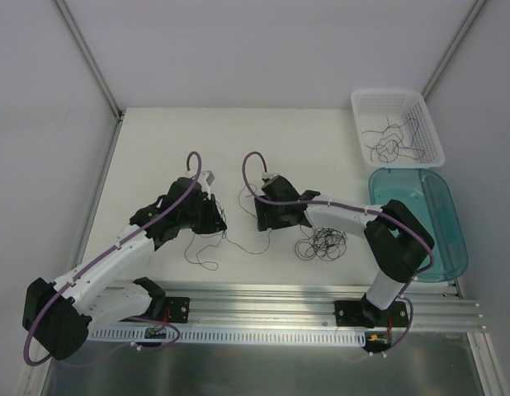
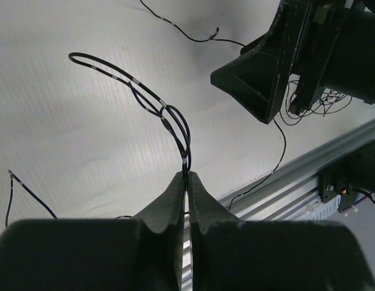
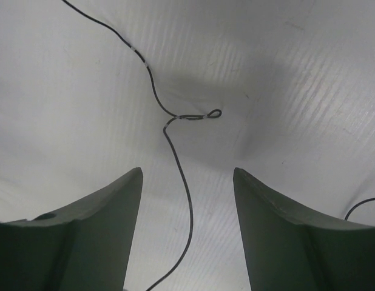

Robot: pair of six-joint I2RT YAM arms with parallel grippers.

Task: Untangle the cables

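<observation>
On the white table (image 1: 156, 148), the left gripper (image 2: 187, 177) pinches a cable (image 2: 175, 124), seemingly anchoring it. The right gripper (image 3: 187, 173) straddles a strand (image 3: 186, 203), jaws apart.

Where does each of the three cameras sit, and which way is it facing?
Top external: above and behind the bases, looking down on the table; both arms show whole.
Right wrist: on the right arm, looking down past its open right hand at a knotted cable.
Left wrist: on the left arm, looking past its shut left hand, pinching a looped cable, toward the right hand.
Shared: top external and left wrist both show the cable wad.
</observation>
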